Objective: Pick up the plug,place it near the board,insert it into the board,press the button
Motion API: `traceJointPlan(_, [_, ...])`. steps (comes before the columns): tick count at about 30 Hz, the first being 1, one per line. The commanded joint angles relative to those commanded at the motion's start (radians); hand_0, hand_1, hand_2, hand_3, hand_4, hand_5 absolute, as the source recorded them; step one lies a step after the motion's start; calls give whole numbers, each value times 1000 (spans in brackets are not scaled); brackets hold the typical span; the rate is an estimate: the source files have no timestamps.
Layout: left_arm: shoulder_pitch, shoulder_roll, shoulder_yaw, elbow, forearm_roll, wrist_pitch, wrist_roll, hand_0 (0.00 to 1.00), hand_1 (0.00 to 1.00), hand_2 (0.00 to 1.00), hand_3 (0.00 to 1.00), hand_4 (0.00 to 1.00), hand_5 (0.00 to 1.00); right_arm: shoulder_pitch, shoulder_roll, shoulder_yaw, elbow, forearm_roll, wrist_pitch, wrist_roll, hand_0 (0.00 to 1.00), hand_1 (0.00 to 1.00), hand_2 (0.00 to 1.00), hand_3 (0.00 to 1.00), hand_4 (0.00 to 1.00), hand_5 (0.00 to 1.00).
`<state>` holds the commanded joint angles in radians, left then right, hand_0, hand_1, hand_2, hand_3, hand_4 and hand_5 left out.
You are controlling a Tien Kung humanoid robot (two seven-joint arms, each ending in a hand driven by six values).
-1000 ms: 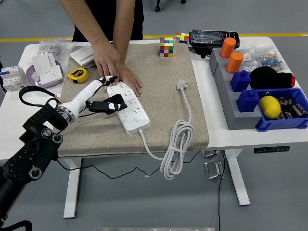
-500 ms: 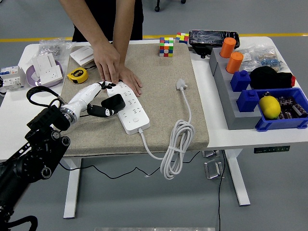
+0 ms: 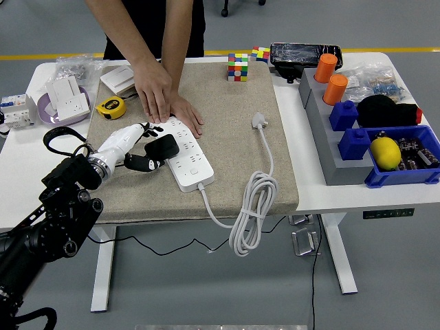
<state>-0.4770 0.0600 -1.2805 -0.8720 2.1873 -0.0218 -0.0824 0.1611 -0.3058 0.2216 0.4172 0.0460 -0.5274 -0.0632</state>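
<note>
The plug point(image 3: 162, 146), black and blocky, is sitting at centre left of the frame, between the open fingers of our left hand point(image 3: 141, 152) and seated at the left edge of the white power strip point(image 3: 181, 152), which is the board here. We are reading this as insertion done or nearly done: the plug is in the strip and stays in place with our hand open.

Further left, the yellow tape measure point(image 3: 110, 106) and a white socket block point(image 3: 67, 94) are lying on the table's upper-left corner. At the top centre, a person is pressing both hands point(image 3: 165, 102) flat on the far end of the strip, holding it down on the beige mat point(image 3: 227, 165). Moving right, a white plug point(image 3: 259, 121) and its coiled cord point(image 3: 253, 206) are lying loose on the mat, and blue bins point(image 3: 402, 168) with a yellow ball are standing at far right. Our right hand is not showing.

Next we are needing to make sure the plug is pressed home, then press the button; the prongs themselves are hidden from us.

Against the frame half a second back, our arm is pulling slightly down and right, with the plug barely shifting; the person's hands are unchanged.
</note>
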Motion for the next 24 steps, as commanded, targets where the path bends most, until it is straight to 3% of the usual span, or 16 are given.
traceJointPlan(1, [0,0,0,1,2,0,0,643,718,646,706,877,192,0,0,0,0,0,0,0,820,787,750,756,998,998])
traceJointPlan(2, [1,0,1,4,10,3,-1,567,582,502,544,858,193,-1,0,-1,0,0,0,0,820,787,749,756,998,998])
traceJointPlan(7, [1,-1,3,11,24,13,-10,567,582,502,544,858,193,-2,0,-3,0,0,-2,-1,820,787,749,756,998,998])
traceJointPlan(8, [1,-1,3,11,23,14,-11,542,490,457,486,857,205,-2,0,-3,0,0,-2,-1,821,787,750,756,998,998])
traceJointPlan(24, [0,-3,4,13,20,24,-10,516,467,444,481,859,221,-4,0,-5,1,-1,-3,-2,821,788,751,756,998,998])
